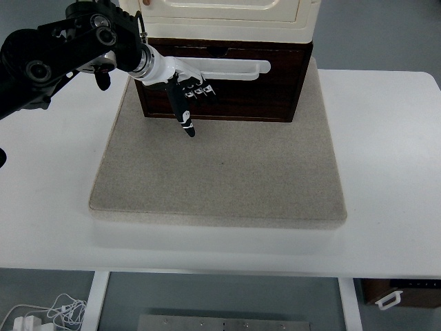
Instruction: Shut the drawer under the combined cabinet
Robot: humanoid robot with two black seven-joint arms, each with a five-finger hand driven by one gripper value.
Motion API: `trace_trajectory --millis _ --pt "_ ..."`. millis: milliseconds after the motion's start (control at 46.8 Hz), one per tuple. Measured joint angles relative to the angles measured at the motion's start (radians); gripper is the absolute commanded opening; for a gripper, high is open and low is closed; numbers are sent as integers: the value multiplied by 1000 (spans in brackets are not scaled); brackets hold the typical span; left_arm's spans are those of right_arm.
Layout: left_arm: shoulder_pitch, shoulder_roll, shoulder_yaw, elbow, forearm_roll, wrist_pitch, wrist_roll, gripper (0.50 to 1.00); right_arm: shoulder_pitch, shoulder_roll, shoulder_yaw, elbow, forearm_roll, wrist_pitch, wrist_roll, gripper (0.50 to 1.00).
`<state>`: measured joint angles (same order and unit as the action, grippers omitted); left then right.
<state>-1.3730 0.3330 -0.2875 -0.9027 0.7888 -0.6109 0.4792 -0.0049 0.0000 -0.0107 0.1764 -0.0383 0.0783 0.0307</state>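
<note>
Although the left arm enters from the picture's left edge, the left robot hand (185, 86) lies directly against the front of the drawer (220, 79), so the drawer sits immediately behind the robot hand, away from the robot. The fingers (198, 90) appear curled against the dark wood face near the white handle (227, 67), and one finger (186, 117) points down toward the mat (220, 172); the robot hand grips nothing that can be confirmed. The drawer's long axis runs side to side beneath the cream cabinet (227, 17). It appears nearly or fully pushed in; the remaining gap cannot be judged. Any closing push must travel straight away from the robot. The right arm is not visible, so the left is the only one near. The mat rests on the white counter (393, 138).
</note>
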Motion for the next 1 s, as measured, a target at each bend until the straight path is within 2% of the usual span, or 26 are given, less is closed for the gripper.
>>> trace_trajectory --millis 150,299,385,577,1005 --pt "2 0 -1 -33 -8 0 -34 999 0 0 0 0 0 0 0 952" --pt "2 -8 -50 -63 -22 0 -138 996 0 0 0 0 0 0 0 952" --pt "3 -13 -102 -76 -42 0 -167 999 0 0 0 0 0 0 0 952" --pt "-3 -37 -259 -78 -126 0 -181 999 0 0 0 0 0 0 0 952" --pt "-75 -66 -742 -55 -134 0 -248 999 0 0 0 0 0 0 0 952"
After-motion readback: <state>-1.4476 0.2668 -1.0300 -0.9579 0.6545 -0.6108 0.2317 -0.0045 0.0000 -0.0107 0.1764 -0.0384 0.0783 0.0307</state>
